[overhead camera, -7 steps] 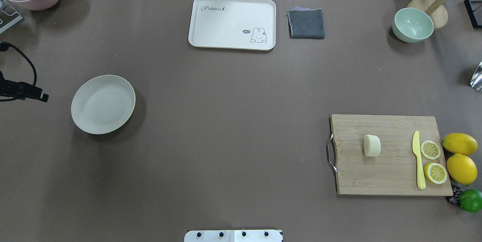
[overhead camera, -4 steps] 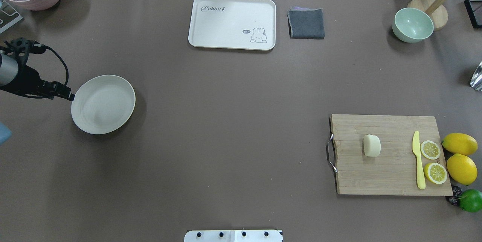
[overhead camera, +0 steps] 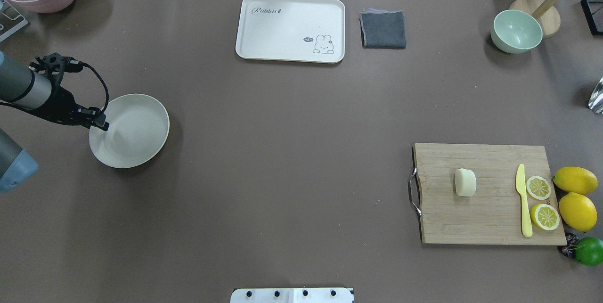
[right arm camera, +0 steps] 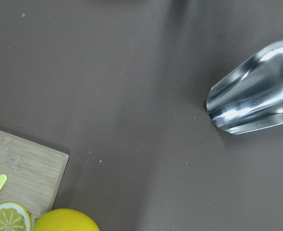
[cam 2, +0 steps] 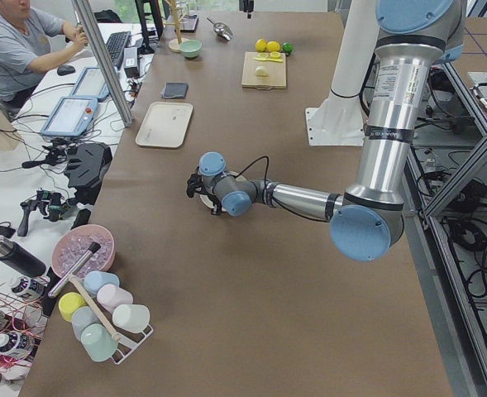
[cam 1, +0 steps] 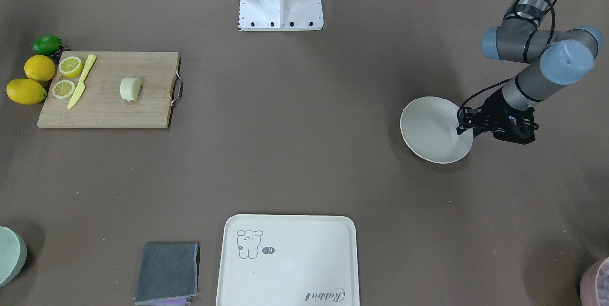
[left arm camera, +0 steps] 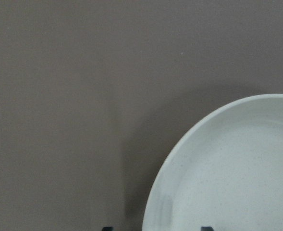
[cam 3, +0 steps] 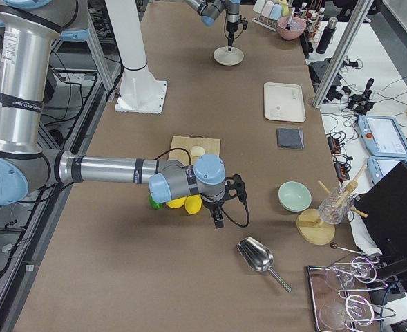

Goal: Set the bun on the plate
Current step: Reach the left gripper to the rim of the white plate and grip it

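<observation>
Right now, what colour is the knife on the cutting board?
The knife is pale yellow all over; the overhead view shows it best.

The left end effector points downward, jaws apart; the right arm stretches sideways.

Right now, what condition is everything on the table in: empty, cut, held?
bun: lying free on the cutting board, unheld.
plate: empty.
left gripper: open, at the plate's rim, holding nothing.
right gripper: cannot tell open or shut.
tray: empty.
green bowl: empty.
cloth: folded.
lemon halves: cut, face up.
</observation>
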